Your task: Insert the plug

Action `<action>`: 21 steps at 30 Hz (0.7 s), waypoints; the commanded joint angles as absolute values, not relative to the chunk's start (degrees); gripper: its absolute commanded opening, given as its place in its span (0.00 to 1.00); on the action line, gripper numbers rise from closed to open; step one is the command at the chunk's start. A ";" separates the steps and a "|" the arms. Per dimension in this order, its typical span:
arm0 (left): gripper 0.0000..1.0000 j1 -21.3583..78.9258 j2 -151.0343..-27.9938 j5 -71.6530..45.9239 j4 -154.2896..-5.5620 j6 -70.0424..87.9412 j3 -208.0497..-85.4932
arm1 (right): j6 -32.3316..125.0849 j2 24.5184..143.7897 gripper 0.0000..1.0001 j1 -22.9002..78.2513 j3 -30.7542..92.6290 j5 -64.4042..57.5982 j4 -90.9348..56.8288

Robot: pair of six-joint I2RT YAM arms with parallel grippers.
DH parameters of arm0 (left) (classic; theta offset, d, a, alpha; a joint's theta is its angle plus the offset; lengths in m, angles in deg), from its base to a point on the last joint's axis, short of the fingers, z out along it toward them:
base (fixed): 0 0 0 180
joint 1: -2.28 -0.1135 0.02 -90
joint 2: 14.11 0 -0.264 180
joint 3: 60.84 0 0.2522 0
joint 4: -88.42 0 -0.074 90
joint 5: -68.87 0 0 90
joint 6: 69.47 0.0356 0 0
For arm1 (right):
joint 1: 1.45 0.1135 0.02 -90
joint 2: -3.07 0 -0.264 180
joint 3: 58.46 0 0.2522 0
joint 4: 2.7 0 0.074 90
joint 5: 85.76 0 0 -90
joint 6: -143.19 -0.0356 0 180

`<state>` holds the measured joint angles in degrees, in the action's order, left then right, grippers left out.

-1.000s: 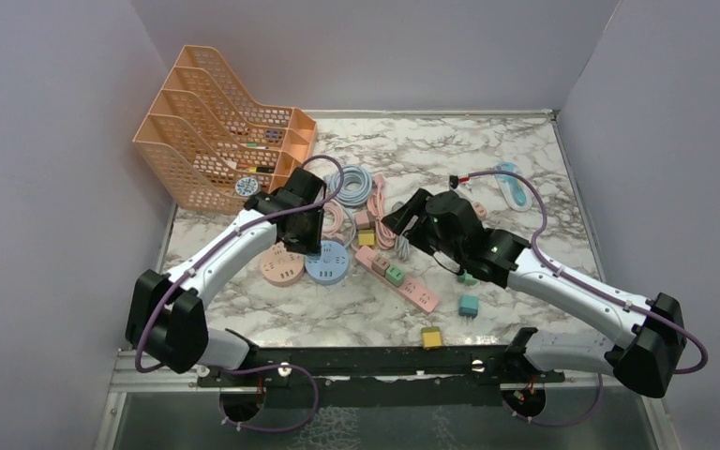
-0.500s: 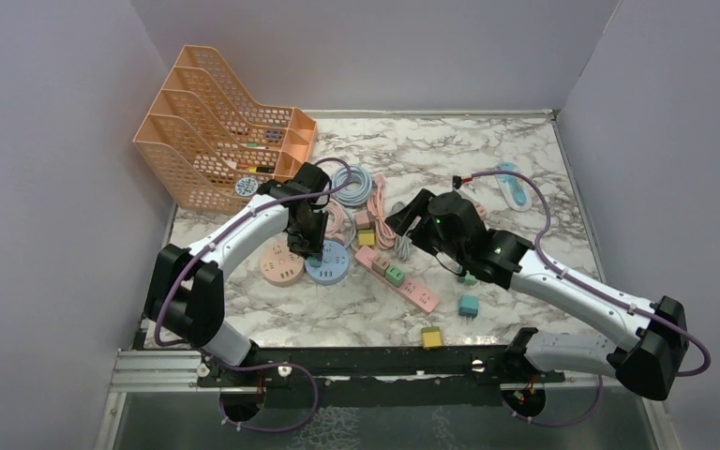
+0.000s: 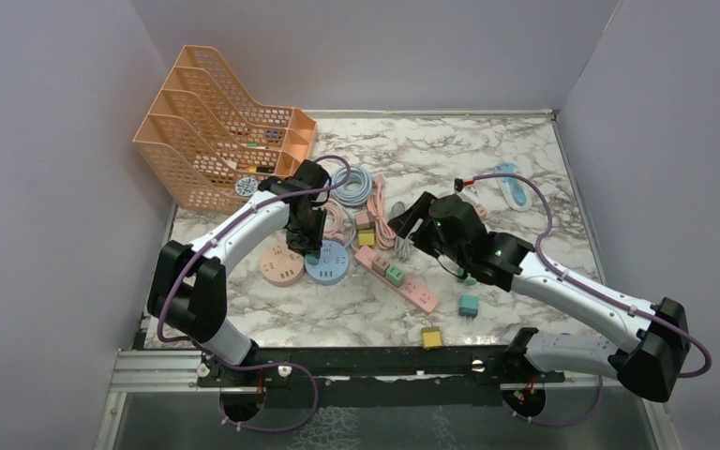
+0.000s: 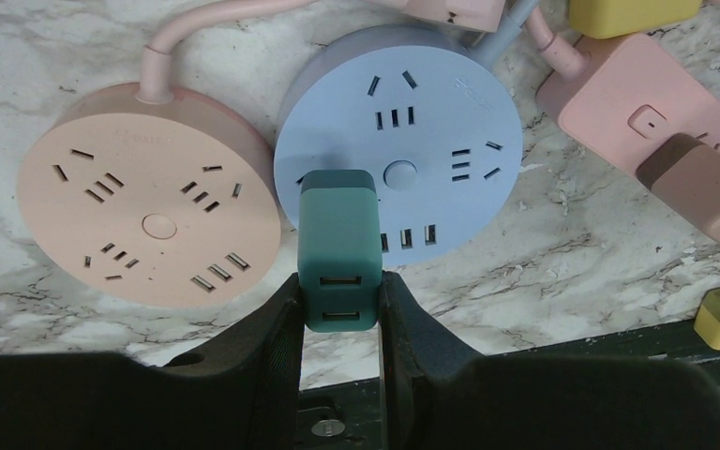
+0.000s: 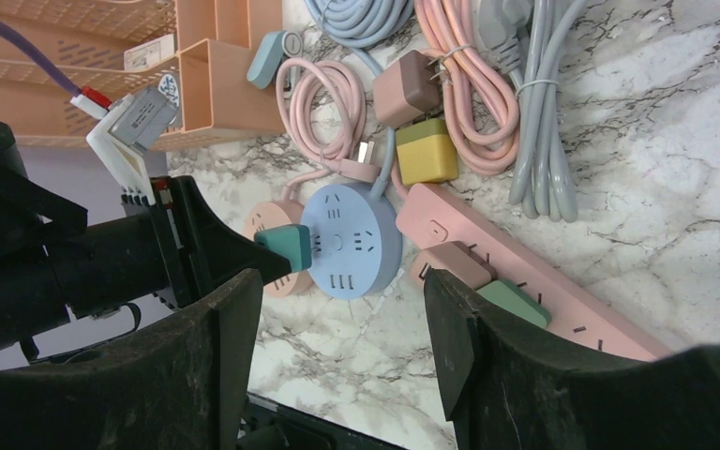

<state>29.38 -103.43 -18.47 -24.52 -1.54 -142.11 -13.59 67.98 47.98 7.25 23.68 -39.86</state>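
Observation:
My left gripper (image 4: 339, 309) is shut on a teal plug adapter (image 4: 338, 248) with two USB slots facing the camera. The adapter stands on the near-left part of the round blue socket hub (image 4: 422, 173); whether its pins are in the slots is hidden. In the top view the left gripper (image 3: 306, 239) is over the blue hub (image 3: 330, 263). The right wrist view shows the teal adapter (image 5: 286, 247) at the blue hub's (image 5: 352, 239) left edge. My right gripper (image 5: 337, 328) is open and empty, and hovers above the pink power strip (image 3: 411, 284).
A round pink socket hub (image 4: 145, 230) lies left of the blue one. The pink strip (image 5: 534, 295) carries a brown and a green plug. Yellow (image 5: 425, 155) and brown adapters, coiled cables (image 3: 354, 185), an orange file rack (image 3: 220, 127) and loose adapters (image 3: 469, 305) surround.
My left arm swung its elbow inward and the gripper shifted slightly right over the blue hub during the first half second. Since then both arms barely move.

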 commanded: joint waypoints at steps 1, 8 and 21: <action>0.00 29.00 -105.12 -17.60 -22.38 0.13 -142.50 | -13.80 66.81 0.64 48.08 6.51 26.21 -41.01; 0.00 29.00 -107.16 -14.72 -22.43 0.36 -141.88 | -13.65 67.36 0.63 48.06 6.90 26.23 -40.97; 0.00 29.00 -107.97 -13.28 -20.99 0.94 -142.08 | -13.69 67.90 0.63 48.10 7.03 26.81 -40.69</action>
<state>28.96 -105.00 -15.96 -23.23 0.13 -143.35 -13.61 68.00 47.98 6.83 24.38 -40.05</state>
